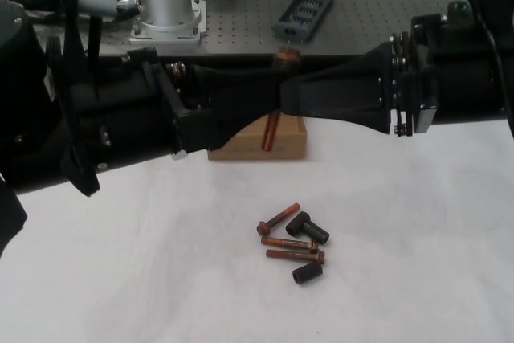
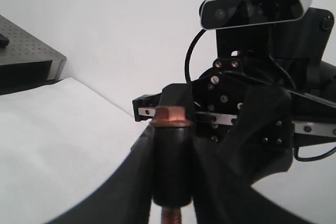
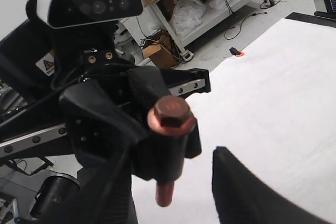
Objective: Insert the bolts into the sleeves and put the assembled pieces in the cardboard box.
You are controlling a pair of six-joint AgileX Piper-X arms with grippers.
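I'm seeing the left end effector [image 2: 170,187] clamping a black sleeve [image 2: 170,166] with a bolt [image 2: 170,116] standing through it, held up near the cardboard box [image 1: 241,149]. The right end effector [image 2: 220,114] is facing it, fingers spread apart. Loose bolts [image 1: 289,242] are lying on the bench [image 1: 161,263].

The black left robot arm [image 1: 120,122] and the black right arm [image 1: 450,78] meet above the tan cardboard box [image 1: 293,144], barring the way down into it. There the left gripper [image 2: 170,145] clamps a black cylindrical sleeve [image 2: 170,174]. Bare white sheet [image 1: 418,279] surrounds the heap of loose copper-coloured bolts [image 1: 289,242] and short black sleeves [image 1: 309,228].
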